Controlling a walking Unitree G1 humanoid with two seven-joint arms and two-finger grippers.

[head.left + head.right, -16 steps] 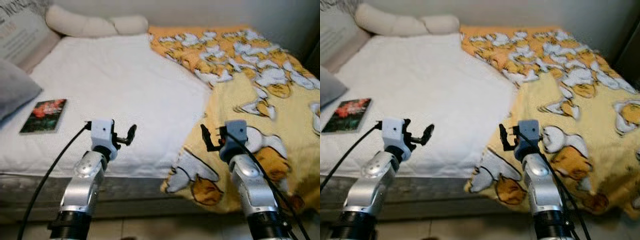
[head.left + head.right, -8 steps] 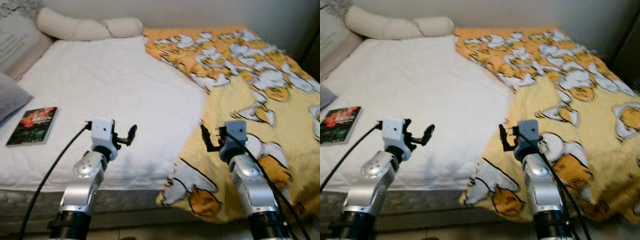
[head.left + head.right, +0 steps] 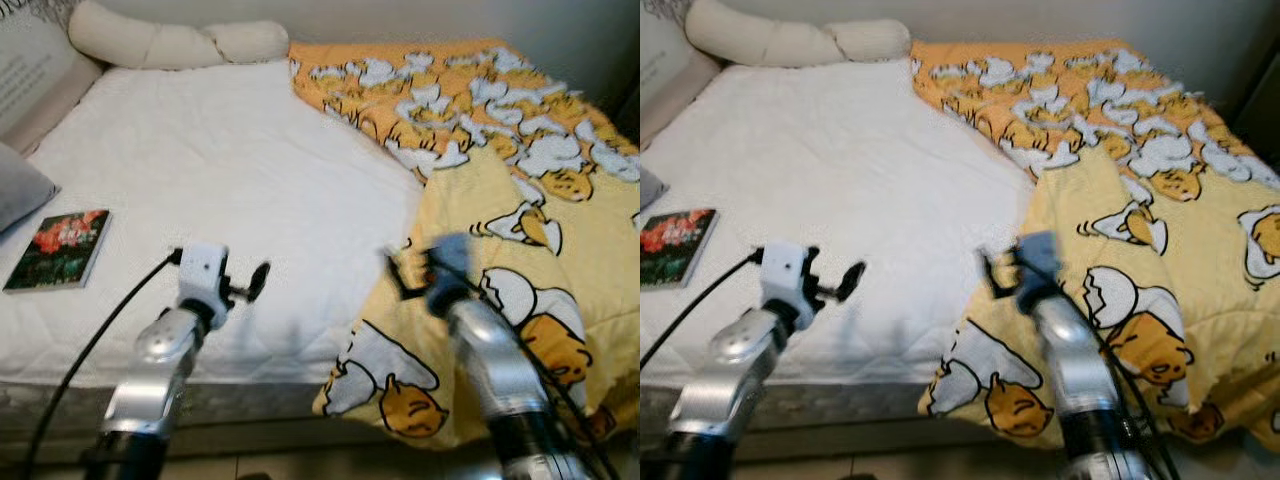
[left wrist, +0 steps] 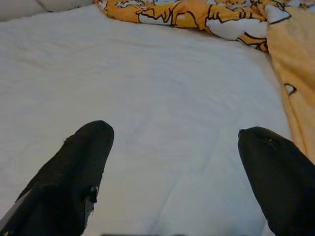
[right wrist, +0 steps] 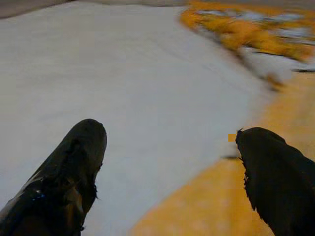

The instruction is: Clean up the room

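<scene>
A bed [image 3: 230, 170] is faced, its yellow blanket [image 3: 520, 200] bunched on the right half. A book [image 3: 57, 248] lies at the near left. The approach is judged unfinished; the left gripper [image 3: 245, 285] and right gripper [image 3: 400, 278] are held spread, empty, above the near edge.

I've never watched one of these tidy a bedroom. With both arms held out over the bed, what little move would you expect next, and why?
Probably the right gripper, its fingers open, eases forward and down onto the near edge of the yellow duck blanket. That blanket lies rumpled over the right side of the bed, hanging off the white sheet, and that gripper hovers right beside its edge. The left gripper is open over bare sheet.
</scene>
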